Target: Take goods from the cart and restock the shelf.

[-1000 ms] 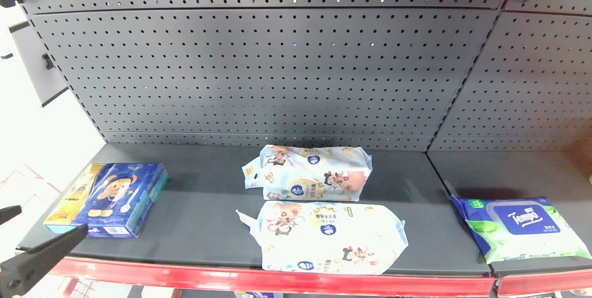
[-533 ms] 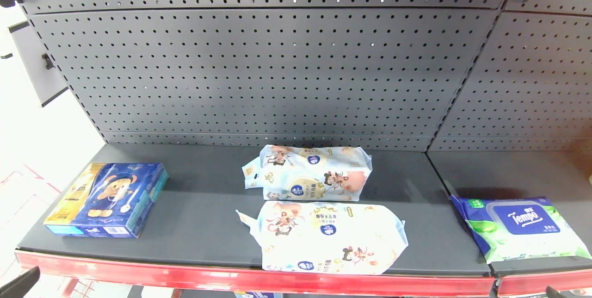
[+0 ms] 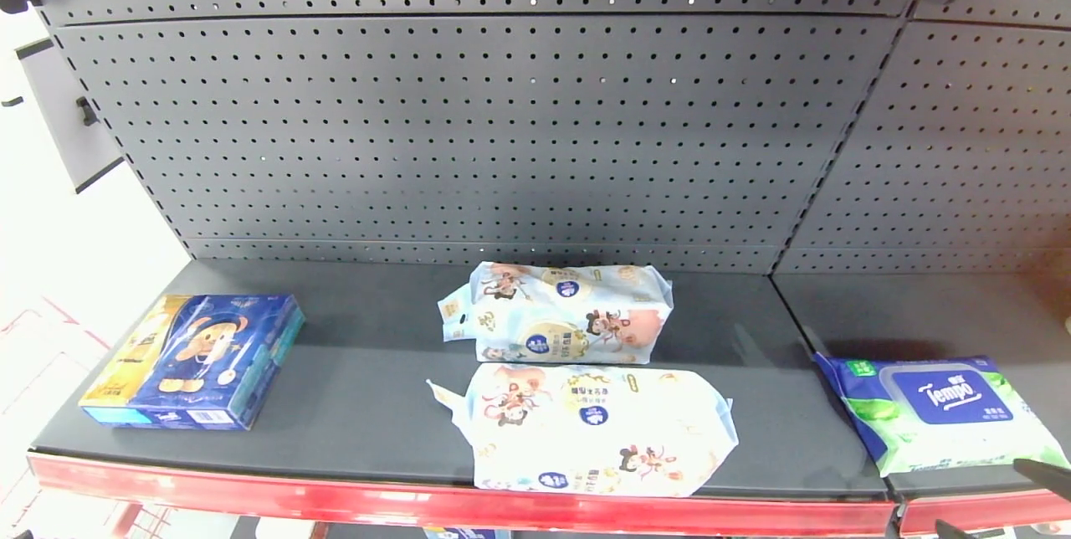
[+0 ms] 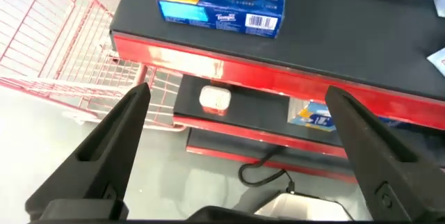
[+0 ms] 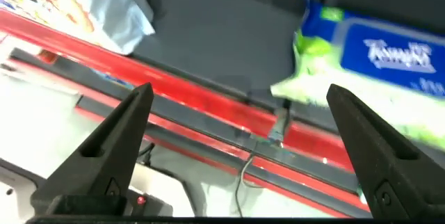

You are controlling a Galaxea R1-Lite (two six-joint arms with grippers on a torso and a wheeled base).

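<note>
L claw [image 4: 236,151], R claw [image 5: 236,147]: both spread wide, empty. Rigid blue carton [image 3: 197,359] and soft glossy wipes pack [image 3: 941,413] lie on matte shelf [image 3: 376,413].

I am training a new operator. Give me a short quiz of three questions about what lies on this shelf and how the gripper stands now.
1. True or false: the blue box lies at the left end of the shelf.
2. How many cartoon-print packs lie in the middle of the shelf? A) one B) two C) four
3. Fill the gap: the left gripper, in front of the shelf's red edge, holds nothing and is ____ (open or shut).

Key: 1 true; 2 B; 3 open.
</note>
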